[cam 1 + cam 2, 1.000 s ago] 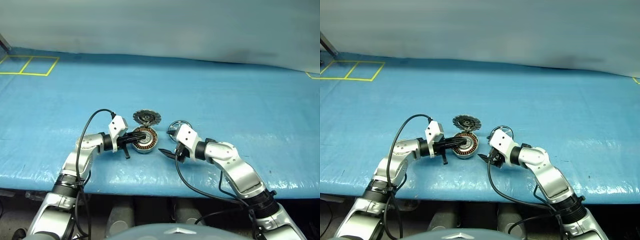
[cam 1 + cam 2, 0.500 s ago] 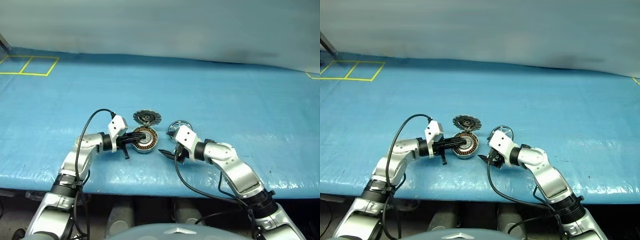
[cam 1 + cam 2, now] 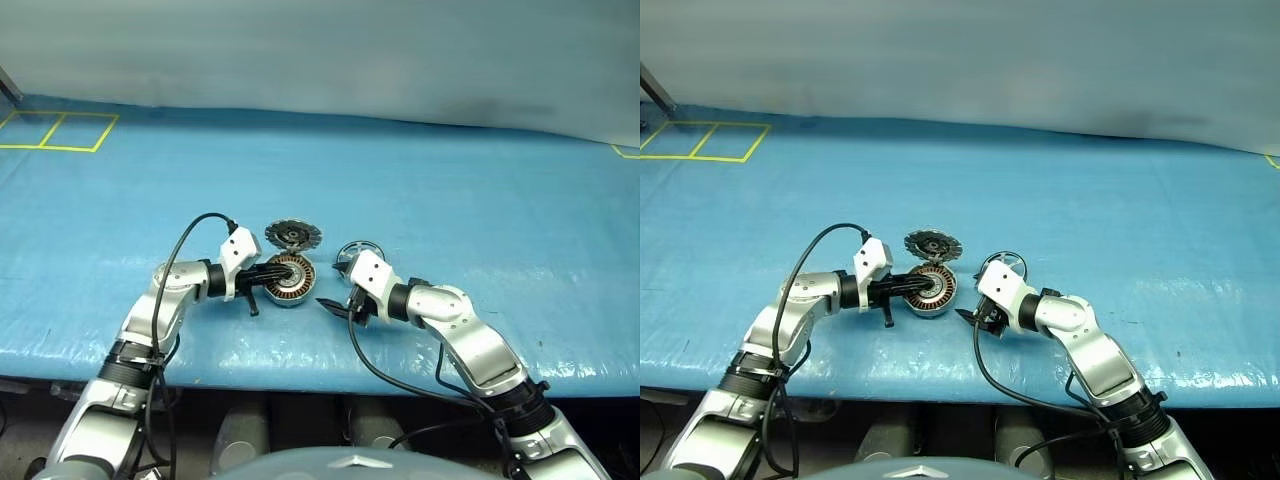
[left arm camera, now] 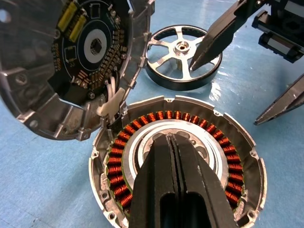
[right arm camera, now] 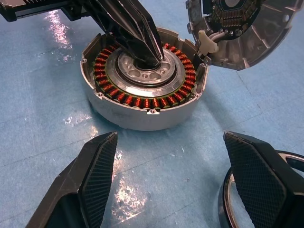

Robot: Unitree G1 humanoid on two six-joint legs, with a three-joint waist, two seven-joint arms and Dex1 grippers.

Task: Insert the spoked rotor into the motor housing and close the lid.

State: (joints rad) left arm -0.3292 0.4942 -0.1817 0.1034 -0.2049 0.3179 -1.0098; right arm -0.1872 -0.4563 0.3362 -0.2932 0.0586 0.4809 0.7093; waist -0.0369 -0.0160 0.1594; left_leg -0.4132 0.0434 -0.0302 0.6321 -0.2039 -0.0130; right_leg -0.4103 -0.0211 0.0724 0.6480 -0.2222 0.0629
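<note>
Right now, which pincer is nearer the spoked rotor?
Right. The right pincer stands open beside the spoked rotor on the blue mat, one finger by its rim. The left pincer is shut, tips on the motor housing hub.

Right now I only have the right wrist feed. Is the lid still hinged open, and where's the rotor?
Observer: The lid stands open, tilted up behind the motor housing, its circuit-board face towards the housing.
Operator: Rotor?
Observer: The spoked rotor lies flat on the blue mat, beside the housing on the robot's right, apart from it.
Operator: Left gripper doing what?
Observer: The left gripper is shut, its tip resting on the housing's central hub; it holds nothing.
Operator: And mine?
Observer: The right gripper is open, low over the mat near the rotor, with one fingertip over the rotor's rim.
</note>
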